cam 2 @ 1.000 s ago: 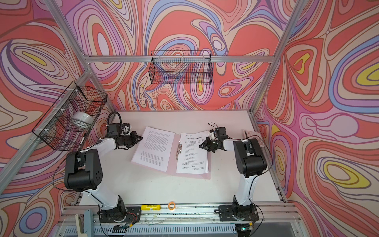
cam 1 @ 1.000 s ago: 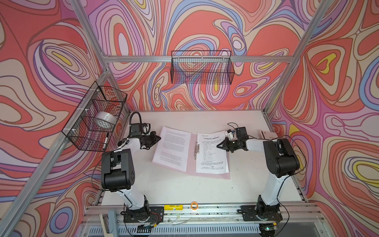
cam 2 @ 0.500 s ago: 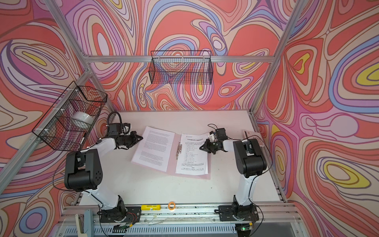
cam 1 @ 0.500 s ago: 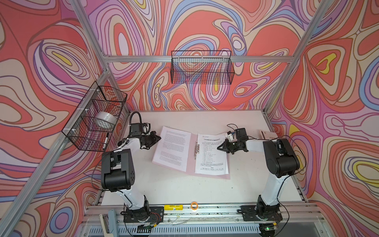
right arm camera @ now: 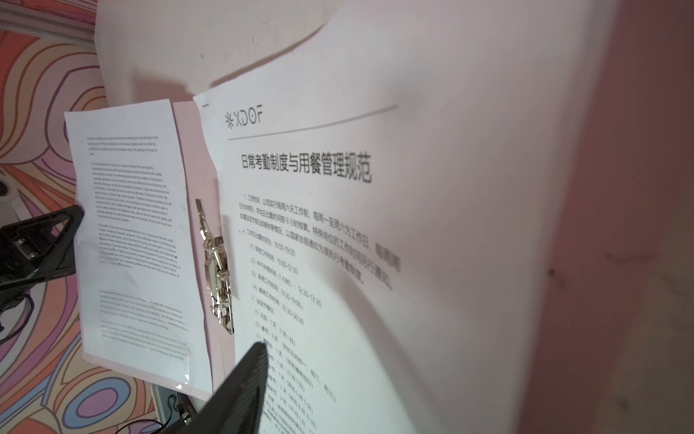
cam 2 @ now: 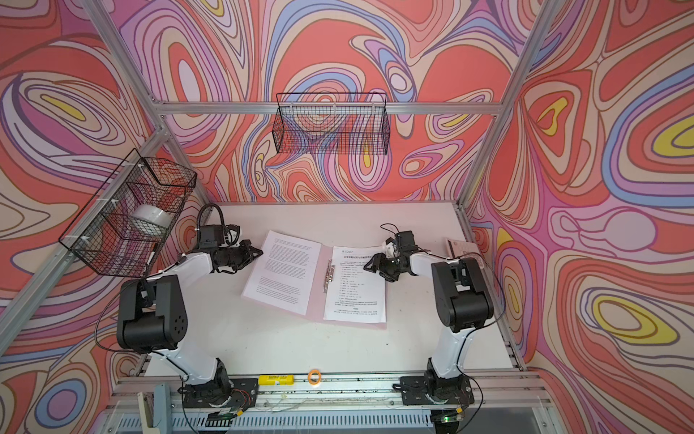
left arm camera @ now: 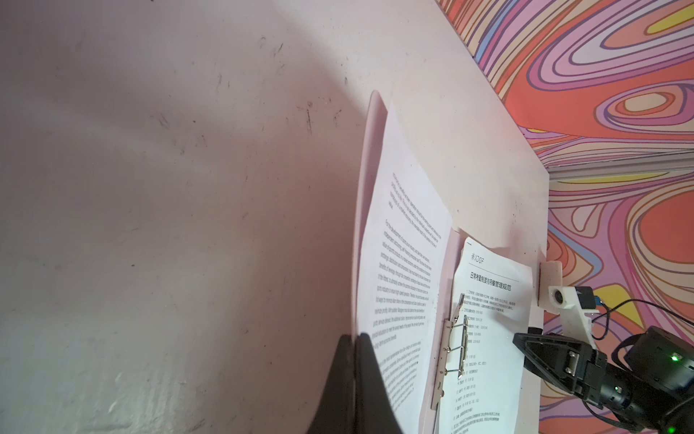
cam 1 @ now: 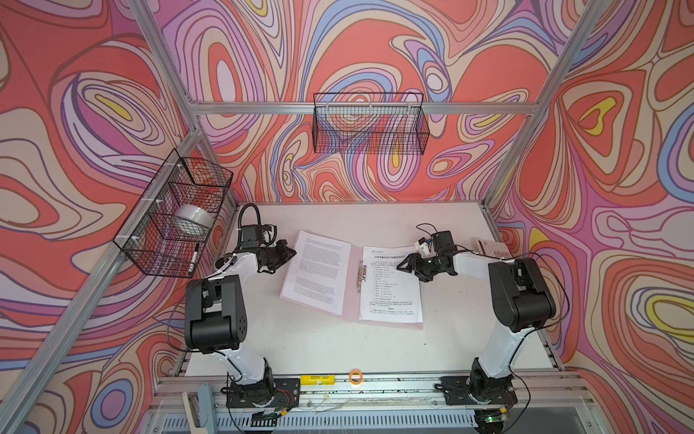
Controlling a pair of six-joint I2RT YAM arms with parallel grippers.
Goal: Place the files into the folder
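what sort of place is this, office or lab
Probably a robot test cell, not an office: a left arm and right arm mounted at a white table inside an aluminium frame with swirl-patterned walls.

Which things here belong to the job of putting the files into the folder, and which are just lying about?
Job: folder, lying open; text sheet on its open cover; headed sheet beside the metal clip.
Lying about: calculator; tape roll and marker in the side basket; back-wall basket; orange ring.
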